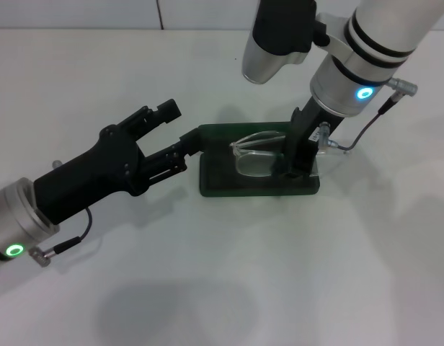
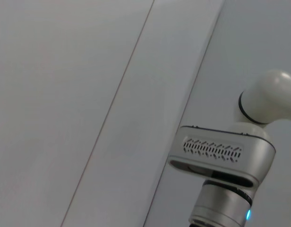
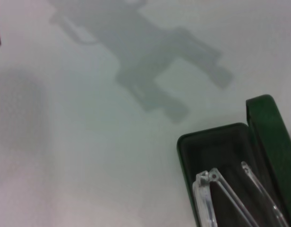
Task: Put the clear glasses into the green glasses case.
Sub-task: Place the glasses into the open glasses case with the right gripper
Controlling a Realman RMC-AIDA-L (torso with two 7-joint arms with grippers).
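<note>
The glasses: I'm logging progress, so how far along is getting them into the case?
Done: the green case lies open on the table. In hand: the right gripper holds the clear glasses over the tray, frame partly inside, while the left gripper is in the air, well above the case. Left: letting the glasses settle flat and releasing them.

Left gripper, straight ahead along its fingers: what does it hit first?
Most likely the right arm. The left gripper points along the table toward it, with its fingers well above the case. The exact line is unclear from the head view, so contact isn't certain.
</note>
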